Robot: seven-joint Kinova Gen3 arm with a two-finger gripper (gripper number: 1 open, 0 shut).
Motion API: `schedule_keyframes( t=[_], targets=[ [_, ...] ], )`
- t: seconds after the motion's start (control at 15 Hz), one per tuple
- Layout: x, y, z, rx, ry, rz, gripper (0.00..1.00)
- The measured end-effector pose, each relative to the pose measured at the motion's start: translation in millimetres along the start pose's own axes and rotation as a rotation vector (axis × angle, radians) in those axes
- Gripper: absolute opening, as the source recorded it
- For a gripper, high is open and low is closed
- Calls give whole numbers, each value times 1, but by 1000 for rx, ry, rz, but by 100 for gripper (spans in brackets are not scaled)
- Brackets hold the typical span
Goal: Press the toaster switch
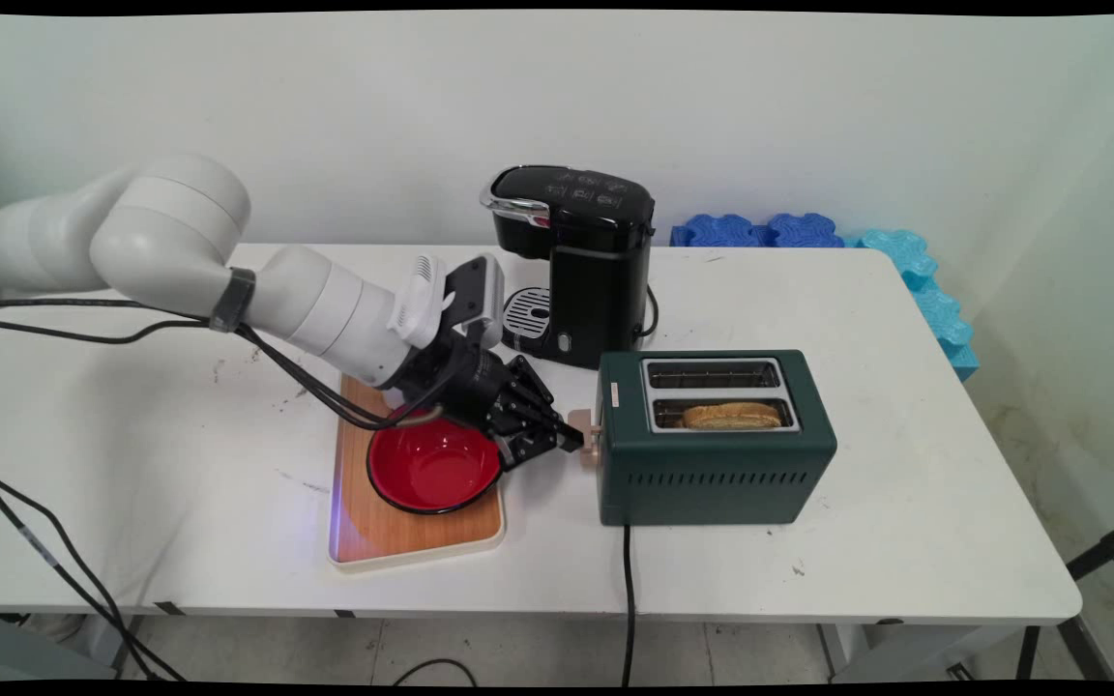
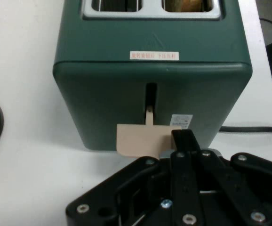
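coffee machine (image 1: 576,261) at back | red bowl (image 1: 433,468) on wooden tray (image 1: 402,532) | blue foam (image 1: 808,232)

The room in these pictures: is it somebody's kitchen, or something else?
Probably a robot test lab set up like a kitchen. A green toaster with bread in one slot and a black coffee machine stand on a bare white table, with the robot's gripper at the toaster's lever.

White robot arm (image 1: 180,261) reaching in from the left, elbow bent, forearm sloping down to the right; black cables hang beneath it; its black gripper (image 1: 571,437) sits low, fingers drawn together
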Motion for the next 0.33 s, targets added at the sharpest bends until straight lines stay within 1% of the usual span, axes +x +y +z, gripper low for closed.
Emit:
schedule_keyframes(
  t=[0.33],
  targets=[
    [-2, 0, 0, 1, 0, 3, 0]
  ],
)
